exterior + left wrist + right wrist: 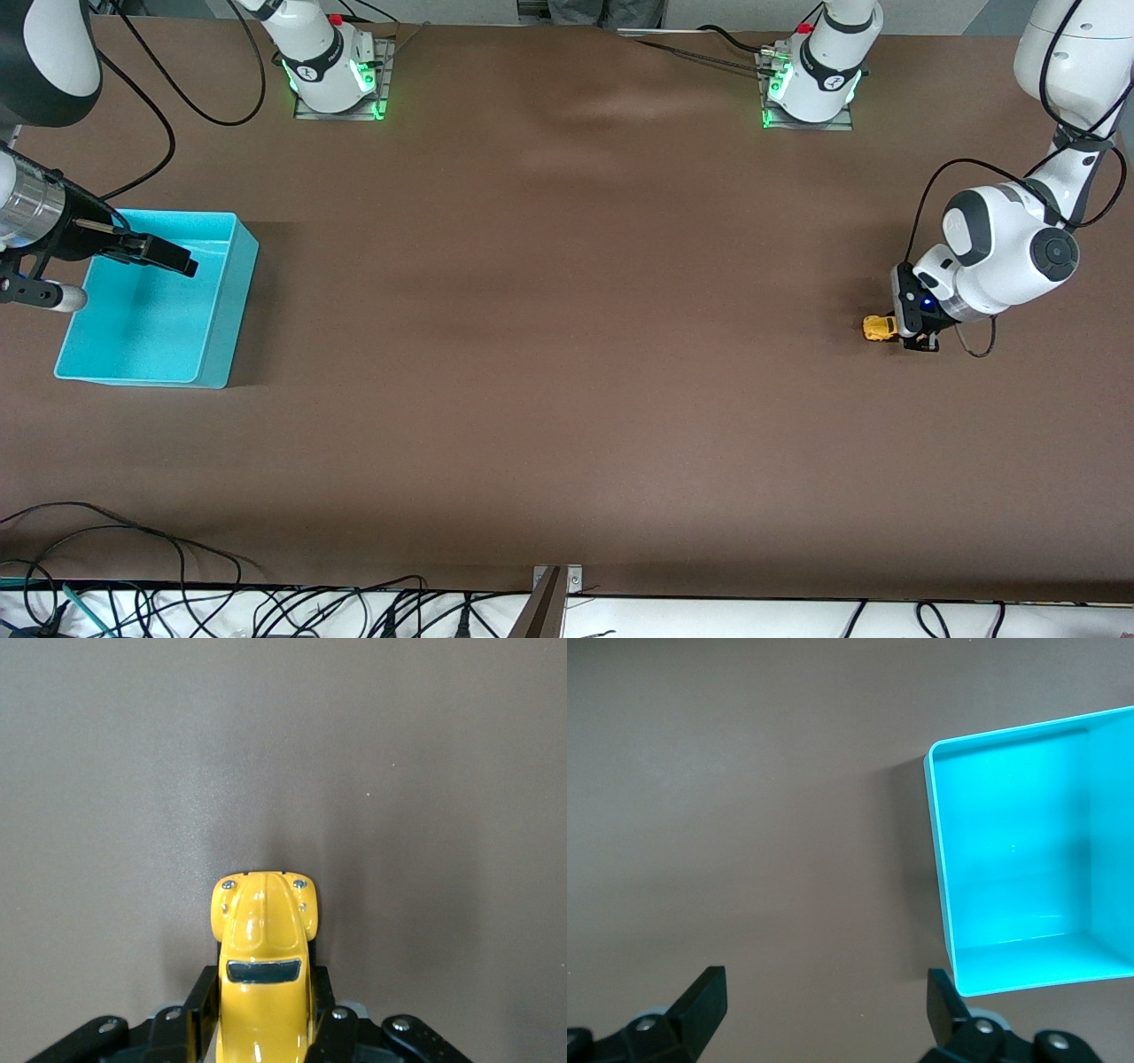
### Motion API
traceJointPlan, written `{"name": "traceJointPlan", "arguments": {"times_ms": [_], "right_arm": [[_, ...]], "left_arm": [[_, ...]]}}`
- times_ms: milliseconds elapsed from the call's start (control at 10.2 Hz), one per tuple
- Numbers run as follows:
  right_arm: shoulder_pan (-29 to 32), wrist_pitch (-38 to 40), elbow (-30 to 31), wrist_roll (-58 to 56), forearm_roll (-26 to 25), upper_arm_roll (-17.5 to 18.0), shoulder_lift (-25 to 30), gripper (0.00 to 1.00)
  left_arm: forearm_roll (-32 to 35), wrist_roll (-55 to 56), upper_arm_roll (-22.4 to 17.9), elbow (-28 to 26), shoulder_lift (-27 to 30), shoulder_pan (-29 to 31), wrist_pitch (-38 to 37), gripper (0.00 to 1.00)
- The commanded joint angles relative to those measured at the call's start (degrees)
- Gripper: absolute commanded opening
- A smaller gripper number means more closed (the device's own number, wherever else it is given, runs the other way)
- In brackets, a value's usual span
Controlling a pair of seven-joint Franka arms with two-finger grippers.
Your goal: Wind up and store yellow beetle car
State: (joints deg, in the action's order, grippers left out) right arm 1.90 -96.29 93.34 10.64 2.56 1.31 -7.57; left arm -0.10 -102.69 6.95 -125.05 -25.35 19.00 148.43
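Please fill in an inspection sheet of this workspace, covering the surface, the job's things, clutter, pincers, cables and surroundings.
Surface: brown table, bare over most of its area.
Job's things: yellow beetle car on the table at the left arm's end; open turquoise bin at the right arm's end, nothing seen inside.
Clutter: nothing seen.
Pincers: left pincer shut on the car's rear half, low at the table; right pincer open, holding nothing, over the bin's edge.
Cables: black cables bundled along the table edge nearest the front camera; others run to the arm bases.
Surroundings: two arm bases lit green.
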Motion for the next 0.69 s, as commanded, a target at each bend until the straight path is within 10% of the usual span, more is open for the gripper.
{"name": "traceJointPlan", "arguments": {"times_ms": [0,197,591], "right_arm": [[0.12,0.40,-0.96,-0.62,0.17,0.01,-0.25,1.00],[0.38,0.66,-0.96,-0.62,-0.79,0.01,-0.25,1.00],[0.38,0.41,-0.96,-0.44,-0.80,-0.08,-0.25,1.00]], "left_arm": [[0.98,-1.02,-0.01,3.32,-6.64,0.95,3.62,0.09],[0.98,-1.37,0.17,3.76,-6.21,1.83,3.02,1.00],[0.28,1.86,0.87,10.50,-2.61,1.22,-13.99,1.00]]}}
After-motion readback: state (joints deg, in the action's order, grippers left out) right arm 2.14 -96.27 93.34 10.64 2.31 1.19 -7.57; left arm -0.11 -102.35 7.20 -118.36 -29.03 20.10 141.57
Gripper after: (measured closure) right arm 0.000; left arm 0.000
